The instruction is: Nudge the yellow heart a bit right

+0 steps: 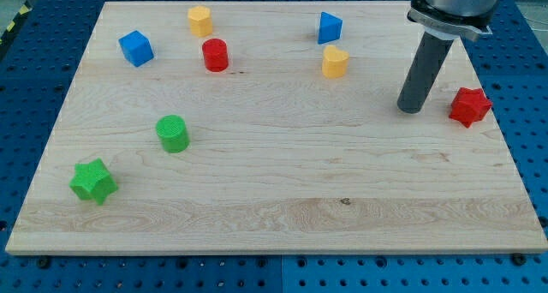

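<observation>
The yellow heart lies on the wooden board near the view's top, right of centre. A blue triangular block sits just above it. My tip rests on the board well to the right of the yellow heart and a little lower, with bare wood between them. A red star lies just right of my tip, apart from it.
A yellow hexagonal block, a red cylinder and a blue cube sit at the top left. A green cylinder and a green star lie at the lower left. The board's right edge is near the red star.
</observation>
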